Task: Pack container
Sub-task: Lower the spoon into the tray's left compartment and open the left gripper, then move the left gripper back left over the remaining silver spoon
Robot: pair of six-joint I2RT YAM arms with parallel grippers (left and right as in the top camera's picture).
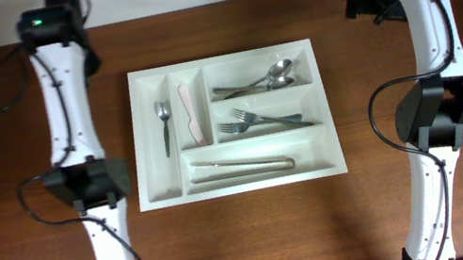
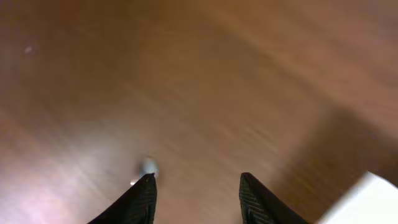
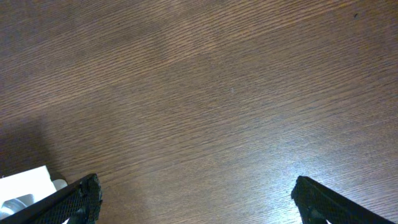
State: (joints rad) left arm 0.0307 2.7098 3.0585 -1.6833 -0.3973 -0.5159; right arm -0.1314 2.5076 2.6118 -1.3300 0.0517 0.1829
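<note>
A white cutlery tray (image 1: 330, 103) lies in the middle of the wooden table. It holds a small spoon (image 1: 164, 123), a pink-and-white utensil (image 1: 191, 113), spoons (image 1: 266, 79), forks (image 1: 259, 121) and metal tongs (image 1: 243, 166), each in its own compartment. My left gripper (image 2: 198, 190) is open and empty over bare wood left of the tray. My right gripper (image 3: 198, 194) is wide open and empty over bare wood right of the tray. Both arms are stretched forward at the tray's sides (image 1: 88, 184) (image 1: 443, 112).
A white corner shows at the lower right of the left wrist view (image 2: 373, 199) and another at the lower left of the right wrist view (image 3: 25, 186). A small blurred grey spot (image 2: 148, 166) lies by the left finger. Cables hang by both arms.
</note>
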